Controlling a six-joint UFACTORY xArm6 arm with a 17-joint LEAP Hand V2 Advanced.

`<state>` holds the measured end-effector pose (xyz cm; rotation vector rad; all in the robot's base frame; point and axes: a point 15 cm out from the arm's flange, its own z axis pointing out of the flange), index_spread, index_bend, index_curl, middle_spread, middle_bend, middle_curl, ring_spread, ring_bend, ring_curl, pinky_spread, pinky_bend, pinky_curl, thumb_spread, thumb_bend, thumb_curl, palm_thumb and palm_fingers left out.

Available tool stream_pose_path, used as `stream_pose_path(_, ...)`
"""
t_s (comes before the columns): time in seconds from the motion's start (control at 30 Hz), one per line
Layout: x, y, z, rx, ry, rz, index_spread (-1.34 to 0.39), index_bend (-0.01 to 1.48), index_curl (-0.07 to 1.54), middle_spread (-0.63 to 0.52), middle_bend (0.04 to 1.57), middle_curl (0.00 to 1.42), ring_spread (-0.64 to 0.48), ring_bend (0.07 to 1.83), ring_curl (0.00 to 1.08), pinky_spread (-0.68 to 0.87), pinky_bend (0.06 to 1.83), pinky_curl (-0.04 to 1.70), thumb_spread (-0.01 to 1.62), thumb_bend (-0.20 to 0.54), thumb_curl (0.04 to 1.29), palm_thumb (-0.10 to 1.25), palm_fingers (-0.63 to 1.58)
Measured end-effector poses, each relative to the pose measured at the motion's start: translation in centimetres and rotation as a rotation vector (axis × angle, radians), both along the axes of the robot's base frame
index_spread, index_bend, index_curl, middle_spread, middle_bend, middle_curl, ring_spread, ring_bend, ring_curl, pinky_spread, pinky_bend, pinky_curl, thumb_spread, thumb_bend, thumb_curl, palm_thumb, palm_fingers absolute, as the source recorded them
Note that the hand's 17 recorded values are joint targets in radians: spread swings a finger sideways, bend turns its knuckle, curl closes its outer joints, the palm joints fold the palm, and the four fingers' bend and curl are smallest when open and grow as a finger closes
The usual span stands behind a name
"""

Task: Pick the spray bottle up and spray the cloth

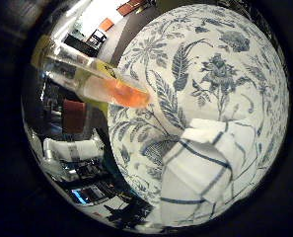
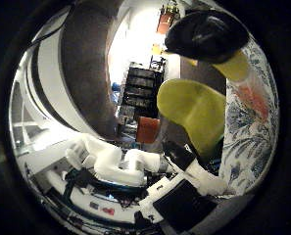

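Spray bottle (image 1: 94,79) sits close against the palm and lifted clear of the bench (image 1: 264,69), which is covered in a blue-and-white floral cloth. Its clear body shows an orange tint toward the end that reaches out over the bench. In the thumb-side view a yellow-green chair stands in the background, with a dark rounded shape above it. The white and black shapes near that chair are the other robot arm; the hand seems curled round the bottle, though actual contact is hard to make out. The cloth (image 1: 205,168), white with dark blue check lines, lies crumpled on the bench, near the bottle's orange end but not touching it. Judging from this, the pickup looks done; what remains is to aim at the cloth and squeeze the trigger.
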<state>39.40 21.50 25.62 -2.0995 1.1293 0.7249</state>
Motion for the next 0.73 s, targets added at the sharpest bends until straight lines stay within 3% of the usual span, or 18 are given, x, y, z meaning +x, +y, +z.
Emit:
stream_pose_path(0.2,2.3,-4.2,2.5,-0.075,-0.081,-0.045,-0.25,0.17,0.36,0.19,0.2,0.3,0.25,0.36,0.24,0.46,0.52,0.41,0.98,-0.029,0.35,0.66,0.05)
stream_pose_path(0.4,3.6,-8.2,6.0,-0.071,-0.091,-0.096,-0.24,0.17,0.33,0.2,0.18,0.3,0.27,0.35,0.25,0.48,0.52,0.37,0.98,-0.027,0.33,0.65,0.06)
stream_pose_path(0.73,3.5,-12.3,12.4,-0.068,-0.176,-0.177,-0.23,0.16,0.31,0.21,0.19,0.31,0.26,0.36,0.25,0.47,0.51,0.33,0.99,-0.027,0.33,0.66,0.12)
